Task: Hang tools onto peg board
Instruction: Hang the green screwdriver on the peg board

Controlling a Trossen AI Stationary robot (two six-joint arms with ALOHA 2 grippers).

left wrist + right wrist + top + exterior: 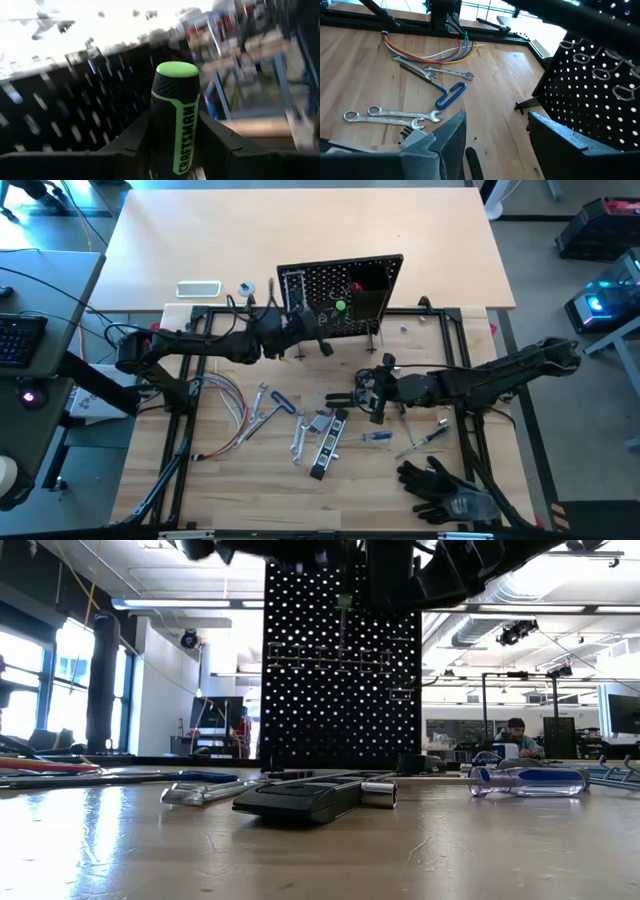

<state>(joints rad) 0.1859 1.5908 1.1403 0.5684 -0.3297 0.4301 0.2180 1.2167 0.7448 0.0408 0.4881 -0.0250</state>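
Black peg board faces left claw gripping green-handled driver; right claw open.

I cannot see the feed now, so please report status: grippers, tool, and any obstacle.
Left gripper shut on green-handled Craftsman driver, at the peg board. Right gripper open, empty, above the table tools. Nothing seen blocking the board.

You have black gloves at the table's five o'clock and coloured wires at nine. At eleven lie a white phone and a tape roll. A person sits in the room beyond.
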